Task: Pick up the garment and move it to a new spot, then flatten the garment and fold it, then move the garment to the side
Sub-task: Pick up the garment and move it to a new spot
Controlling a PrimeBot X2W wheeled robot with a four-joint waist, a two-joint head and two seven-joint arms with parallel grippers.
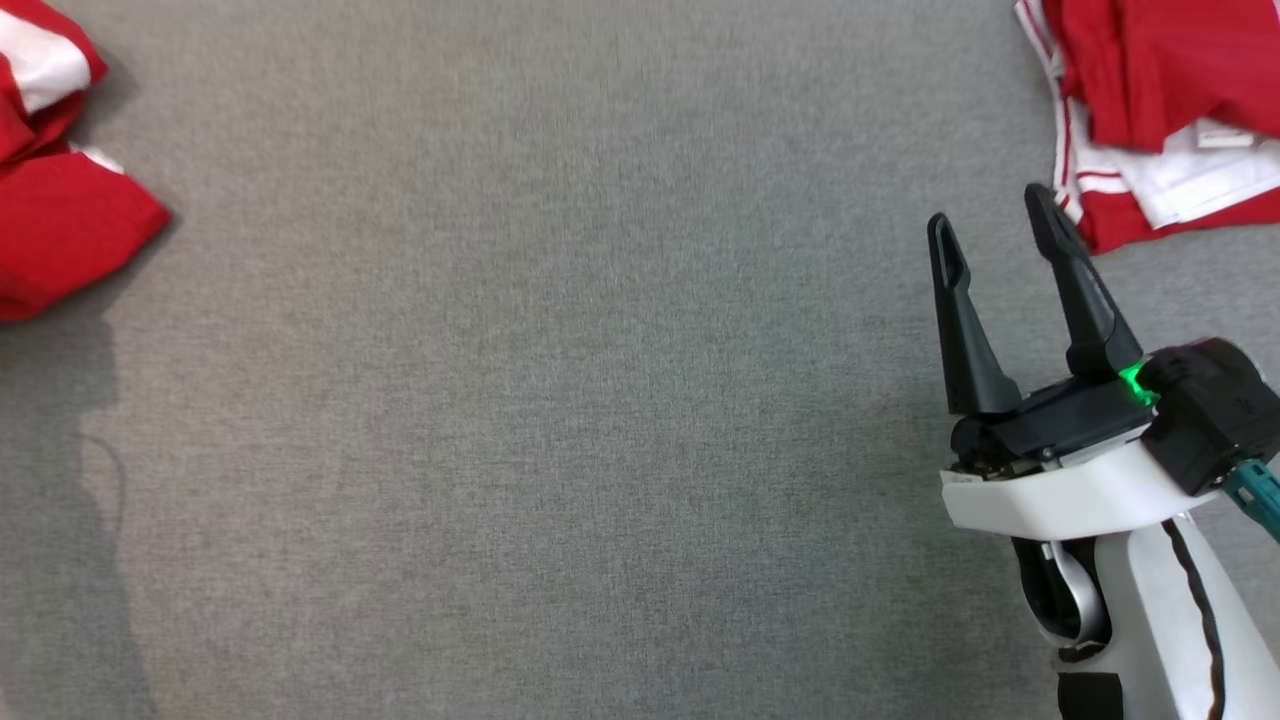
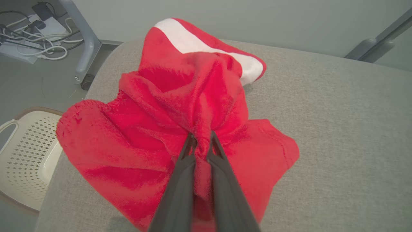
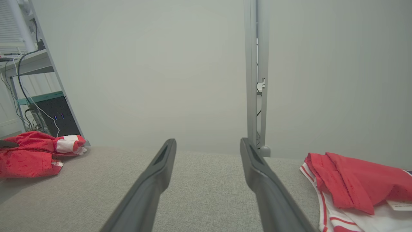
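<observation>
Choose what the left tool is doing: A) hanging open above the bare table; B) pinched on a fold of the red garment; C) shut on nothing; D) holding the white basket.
B: in the left wrist view the left tool has its fingers closed on a bunched ridge of the red garment.
</observation>
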